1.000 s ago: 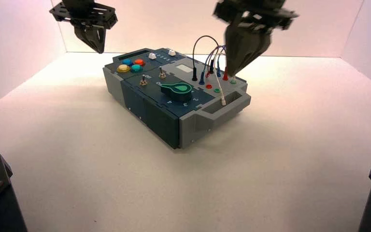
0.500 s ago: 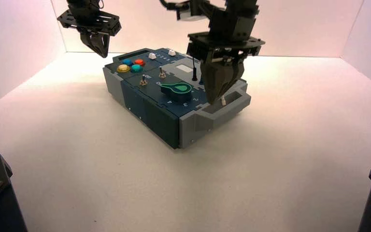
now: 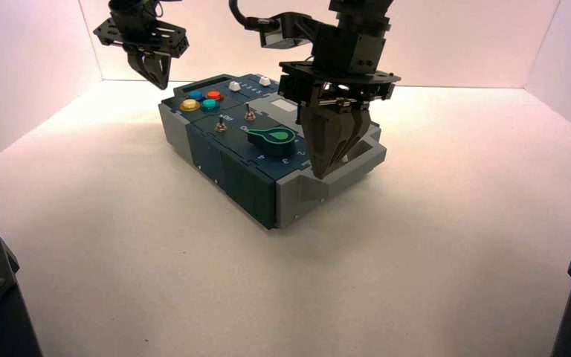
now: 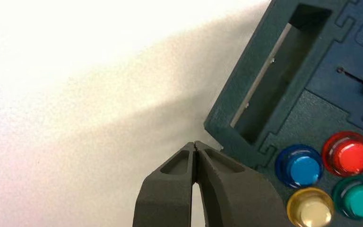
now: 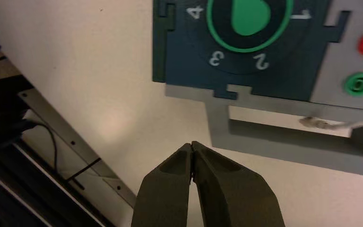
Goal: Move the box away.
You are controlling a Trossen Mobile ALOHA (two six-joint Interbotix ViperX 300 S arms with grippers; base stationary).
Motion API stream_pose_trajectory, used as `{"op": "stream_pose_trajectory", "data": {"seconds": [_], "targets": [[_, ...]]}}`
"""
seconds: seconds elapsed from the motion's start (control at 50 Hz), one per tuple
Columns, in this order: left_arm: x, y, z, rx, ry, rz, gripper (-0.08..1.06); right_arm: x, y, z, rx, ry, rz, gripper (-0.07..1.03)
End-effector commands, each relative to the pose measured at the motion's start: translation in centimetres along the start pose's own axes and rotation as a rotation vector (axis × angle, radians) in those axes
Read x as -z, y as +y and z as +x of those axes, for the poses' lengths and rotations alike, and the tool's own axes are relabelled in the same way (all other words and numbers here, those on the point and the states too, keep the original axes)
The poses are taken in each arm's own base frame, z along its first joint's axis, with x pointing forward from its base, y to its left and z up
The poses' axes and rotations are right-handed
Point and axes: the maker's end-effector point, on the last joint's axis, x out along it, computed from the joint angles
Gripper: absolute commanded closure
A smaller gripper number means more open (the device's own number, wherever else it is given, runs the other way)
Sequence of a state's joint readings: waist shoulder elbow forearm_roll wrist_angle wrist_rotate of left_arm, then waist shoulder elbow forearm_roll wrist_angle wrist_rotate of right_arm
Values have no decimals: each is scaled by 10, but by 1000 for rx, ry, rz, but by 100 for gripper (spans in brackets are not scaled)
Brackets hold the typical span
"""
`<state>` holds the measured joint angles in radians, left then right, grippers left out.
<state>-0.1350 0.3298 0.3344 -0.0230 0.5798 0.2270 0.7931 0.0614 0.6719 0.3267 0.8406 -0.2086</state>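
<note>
Panel box: one grey and dark-blue box point(image 3: 245, 197), lying below and to the left of the right gripper, and to the right of the left gripper.
Near end handle: the grey bar point(image 3: 357, 172), just beside the right gripper; contact cannot be told.
Green knob: the round dial point(image 3: 272, 140), just left of the right gripper.
Coloured buttons: yellow point(image 4: 310, 208), blue point(image 4: 299, 166), red point(image 4: 347, 153) and green point(image 4: 358, 198), near the left gripper, at the box's far left end.
White wire tip: hanging point(image 5: 314, 123) in the handle's opening, near the right gripper.
Right gripper: point(image 3: 323, 172) fingertips together, nothing between them, above the near handle end.
Left gripper: point(image 3: 163, 85) also closed on nothing, beside the far left corner.
Progress: both grippers are at opposite ends, so placement seems largely done; the pushing away looks to be still ahead.
Left to do: probably lower both tips against the near side, then push evenly, the right one keeping clear of the wire.
Tabletop: pale surface point(image 3: 193, 290) under the box, beneath both grippers.
</note>
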Motion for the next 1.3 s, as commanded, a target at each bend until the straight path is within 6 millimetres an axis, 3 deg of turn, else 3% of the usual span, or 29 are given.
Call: {"op": "stream_pose_trajectory", "data": {"seconds": [0.02, 0.46, 0.8, 1.3], "targets": [[-12, 3, -9, -8, -33, 5, 101, -9, 5, -3, -14, -18, -10, 98], [-4, 0, -6, -2, -14, 7, 101, -18, -8, 20, 27, 8, -26, 98], [-3, -9, -3, 7, -3, 24, 101, -16, -26, 22, 121, 12, -57, 98], [-2, -47, 5, 48, 22, 72, 101, -8, -42, 18, 180, 4, -39, 98]]}}
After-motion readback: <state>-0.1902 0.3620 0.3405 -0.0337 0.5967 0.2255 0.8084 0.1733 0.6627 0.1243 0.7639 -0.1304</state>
